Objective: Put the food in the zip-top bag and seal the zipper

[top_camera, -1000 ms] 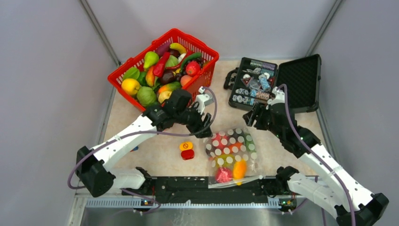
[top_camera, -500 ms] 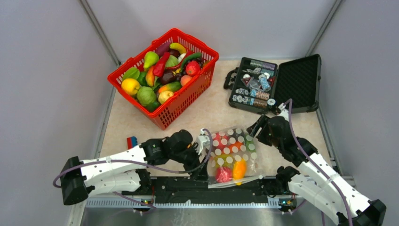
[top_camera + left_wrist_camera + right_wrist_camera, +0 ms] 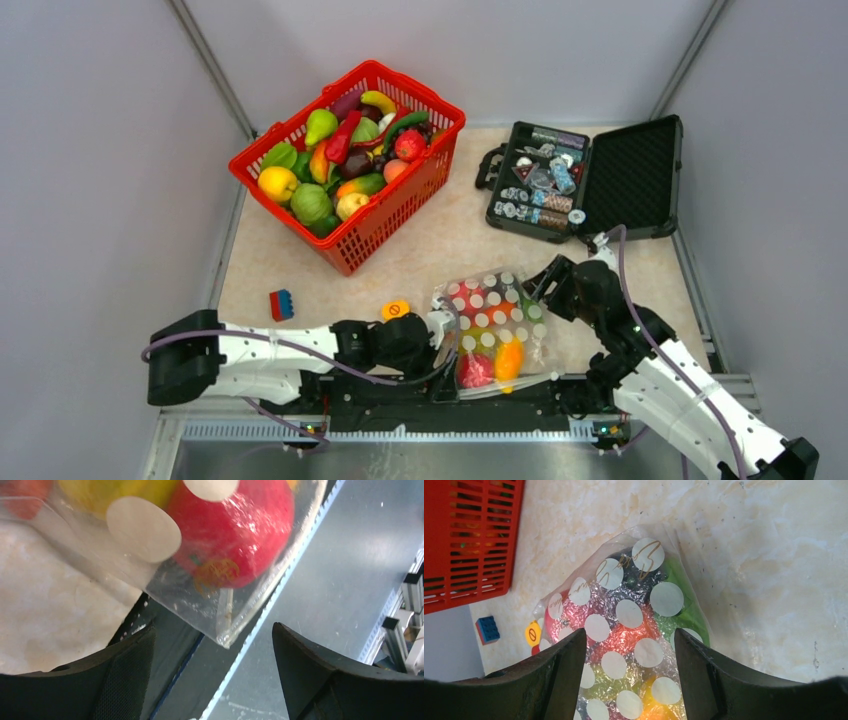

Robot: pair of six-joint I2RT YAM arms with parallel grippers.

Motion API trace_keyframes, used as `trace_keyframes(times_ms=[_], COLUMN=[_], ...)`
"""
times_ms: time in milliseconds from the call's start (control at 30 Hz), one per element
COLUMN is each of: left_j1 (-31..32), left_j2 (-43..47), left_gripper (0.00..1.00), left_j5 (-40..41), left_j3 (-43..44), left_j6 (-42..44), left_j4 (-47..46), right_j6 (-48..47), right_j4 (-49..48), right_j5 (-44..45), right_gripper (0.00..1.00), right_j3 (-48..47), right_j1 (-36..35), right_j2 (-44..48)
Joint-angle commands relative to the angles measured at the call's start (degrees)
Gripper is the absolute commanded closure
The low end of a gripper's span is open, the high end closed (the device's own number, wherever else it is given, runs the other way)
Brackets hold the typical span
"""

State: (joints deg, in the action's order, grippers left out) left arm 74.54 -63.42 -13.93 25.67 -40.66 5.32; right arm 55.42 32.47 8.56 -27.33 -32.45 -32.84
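I saw a beige marbled counter (image 3: 440,250) boxed in by grey walls (image 3: 100,150). The zip-top bag (image 3: 492,325), with food (image 3: 475,370) inside, lay at its near edge. My left gripper (image 3: 212,630) stood spread by a bag corner, and my right gripper (image 3: 630,632) was spread over the bag.

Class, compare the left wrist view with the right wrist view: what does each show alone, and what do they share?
Left wrist only: the zip-top bag's corner lying over the black strip. Right wrist only: the red basket, blue-and-red brick, orange button block. Both: the dotted bag of food, between the open left gripper or right gripper.
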Motion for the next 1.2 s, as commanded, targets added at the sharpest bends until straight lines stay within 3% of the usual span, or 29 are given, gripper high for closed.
trace_keyframes(times_ms=[0, 267, 467, 700, 967, 1167], left_j1=[0.3, 0.6, 0.6, 0.5, -2.9, -13.5], left_j2=[-3.7, -9.6, -9.4, -3.5, 2.8, 4.9], left_gripper=[0.16, 0.25, 0.62, 0.99, 1.0, 1.0], left_j5=[1.7, 0.2, -0.3, 1.5, 2.3, -4.6], left_j3=[-2.6, -2.1, -1.7, 0.9, 6.7, 12.6], left_j6=[-5.2, -3.9, -3.7, -1.9, -0.4, 0.6], left_j4=[-14.1, -17.6, -17.7, -12.3, -6.1, -2.2], right_j6=[1.2, 0.7, 0.7, 0.0, -2.8, -6.8], right_j4=[-3.7, -4.2, -4.0, -3.5, -1.2, -1.5], right_j5=[-1.7, -1.6, -1.2, -0.1, 2.7, 3.7], right_gripper=[0.36, 0.36, 0.36, 0.36, 0.36, 0.36], right_j3=[0.5, 0.7, 1.0, 1.2, -1.4, -3.2], right_j1=[0.5, 0.5, 0.5, 0.5, 0.5, 0.5], right_j2=[1.6, 1.7, 1.7, 1.7, 1.6, 2.9])
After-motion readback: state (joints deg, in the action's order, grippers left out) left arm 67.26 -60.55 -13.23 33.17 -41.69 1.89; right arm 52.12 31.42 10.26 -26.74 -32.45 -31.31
